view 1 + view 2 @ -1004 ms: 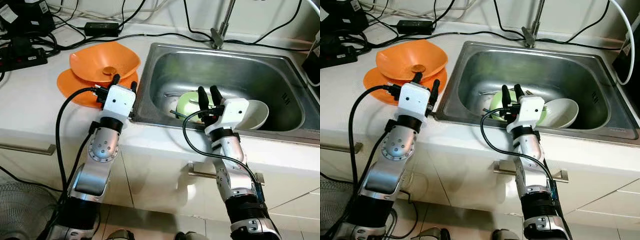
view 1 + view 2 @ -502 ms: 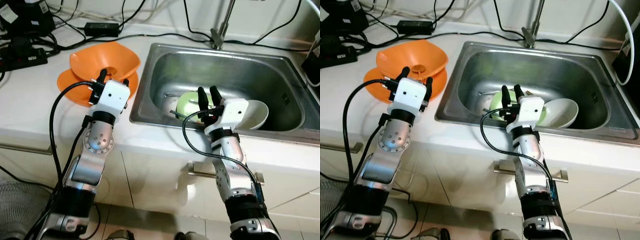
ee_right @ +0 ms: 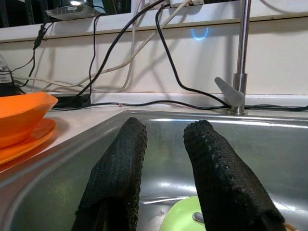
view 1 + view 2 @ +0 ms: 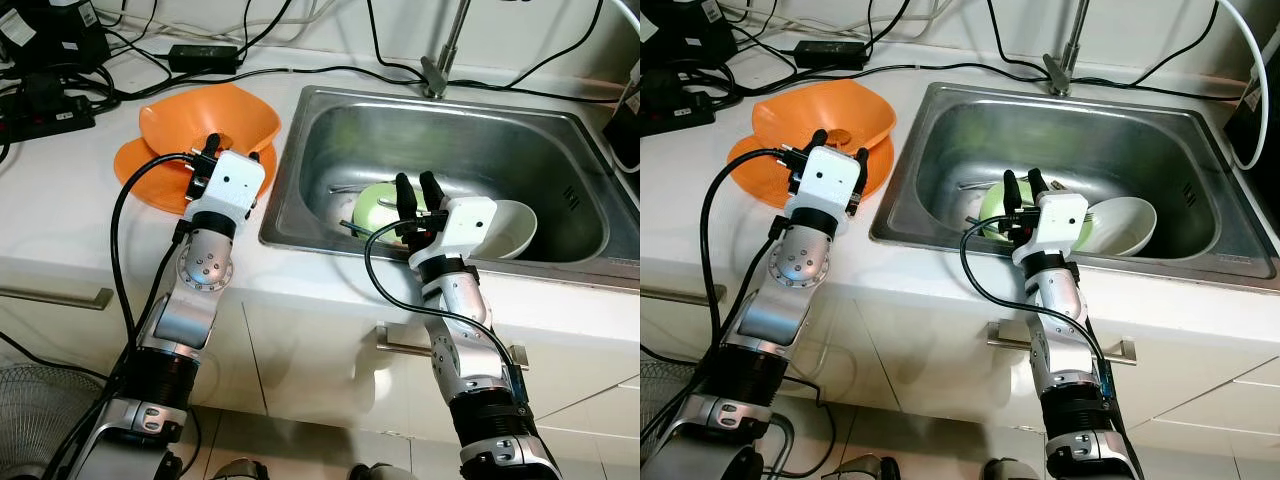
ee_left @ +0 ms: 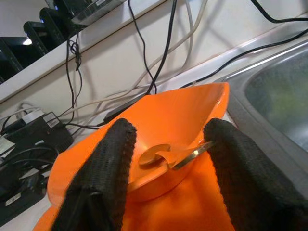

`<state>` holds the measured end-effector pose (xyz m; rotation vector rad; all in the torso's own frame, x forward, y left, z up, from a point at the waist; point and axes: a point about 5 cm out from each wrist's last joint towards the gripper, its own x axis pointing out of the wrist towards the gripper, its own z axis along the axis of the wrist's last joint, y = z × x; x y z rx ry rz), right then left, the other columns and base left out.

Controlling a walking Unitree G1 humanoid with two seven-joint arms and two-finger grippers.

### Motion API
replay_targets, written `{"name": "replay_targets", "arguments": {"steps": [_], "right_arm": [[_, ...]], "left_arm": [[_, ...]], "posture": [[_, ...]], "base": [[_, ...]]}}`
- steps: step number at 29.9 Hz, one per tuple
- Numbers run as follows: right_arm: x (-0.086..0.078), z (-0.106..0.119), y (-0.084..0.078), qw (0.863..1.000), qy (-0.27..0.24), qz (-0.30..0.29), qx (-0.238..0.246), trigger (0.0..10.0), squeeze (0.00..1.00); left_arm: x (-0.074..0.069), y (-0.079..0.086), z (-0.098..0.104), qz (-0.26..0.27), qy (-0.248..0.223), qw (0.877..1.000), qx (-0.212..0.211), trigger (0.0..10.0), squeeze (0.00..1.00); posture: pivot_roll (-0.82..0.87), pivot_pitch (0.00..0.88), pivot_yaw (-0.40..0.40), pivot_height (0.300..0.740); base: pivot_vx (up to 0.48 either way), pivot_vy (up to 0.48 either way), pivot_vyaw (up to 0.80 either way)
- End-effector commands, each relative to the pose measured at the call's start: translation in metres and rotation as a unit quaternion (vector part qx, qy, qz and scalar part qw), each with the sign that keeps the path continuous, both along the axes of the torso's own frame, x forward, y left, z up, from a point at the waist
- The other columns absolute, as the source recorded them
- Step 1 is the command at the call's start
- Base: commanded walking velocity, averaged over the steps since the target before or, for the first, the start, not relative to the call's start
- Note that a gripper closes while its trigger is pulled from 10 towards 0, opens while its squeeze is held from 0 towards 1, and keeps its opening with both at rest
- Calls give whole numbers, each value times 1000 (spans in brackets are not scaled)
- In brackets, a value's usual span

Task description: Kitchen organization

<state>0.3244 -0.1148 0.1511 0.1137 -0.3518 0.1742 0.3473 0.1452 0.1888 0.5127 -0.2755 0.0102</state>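
Observation:
An orange bowl (image 4: 210,118) sits on an orange plate (image 4: 138,172) on the white counter, left of the steel sink (image 4: 560,150). A spoon (image 5: 161,155) lies inside the bowl. My left gripper (image 4: 233,150) is open at the bowl's near rim, its fingers (image 5: 110,163) framing the spoon in the left wrist view. In the sink lie a green bowl (image 4: 376,205) and a white bowl (image 4: 512,228), with cutlery beside them. My right gripper (image 4: 417,184) hovers over the green bowl, its fingers (image 3: 120,168) slightly apart and holding nothing.
The faucet (image 4: 441,55) rises behind the sink. Black cables, a power adapter (image 4: 203,57) and power strips (image 4: 45,112) crowd the counter's back left. A cabinet handle (image 4: 400,348) lies below the sink front, and a fan (image 4: 40,425) stands at lower left.
My left gripper has swung from the sink's left edge over to the orange bowl's near rim. The right arm has not moved.

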Motion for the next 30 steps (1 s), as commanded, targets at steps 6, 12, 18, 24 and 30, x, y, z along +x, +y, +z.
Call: {"name": "replay_targets", "arguments": {"steps": [6, 12, 18, 24, 30], "right_arm": [[0, -9, 0, 1000, 21, -1, 2, 10000, 0], [0, -9, 0, 1000, 22, -1, 2, 10000, 0], [-1, -10, 0, 1000, 24, -2, 2, 10000, 0], [0, -11, 1, 1000, 26, -1, 2, 10000, 0], [0, -10, 1, 1000, 26, -1, 2, 10000, 0]], "left_arm": [[3, -1, 5, 1, -9, 1000, -8, 0, 0], [4, -1, 5, -2, -8, 1000, -8, 0, 0], [4, -2, 4, -3, -6, 1000, -6, 0, 0], [5, -2, 5, -1, -8, 1000, -7, 0, 0], [5, -1, 6, 2, -9, 1000, -8, 0, 0]], "posture": [[-6, 83, -15, 740], [-7, 85, -15, 740], [-6, 86, -15, 740], [-6, 87, -16, 740], [-5, 85, -17, 740]], "base": [[0, 0, 0], [0, 0, 0], [0, 0, 0], [0, 0, 0], [0, 0, 0]]}}
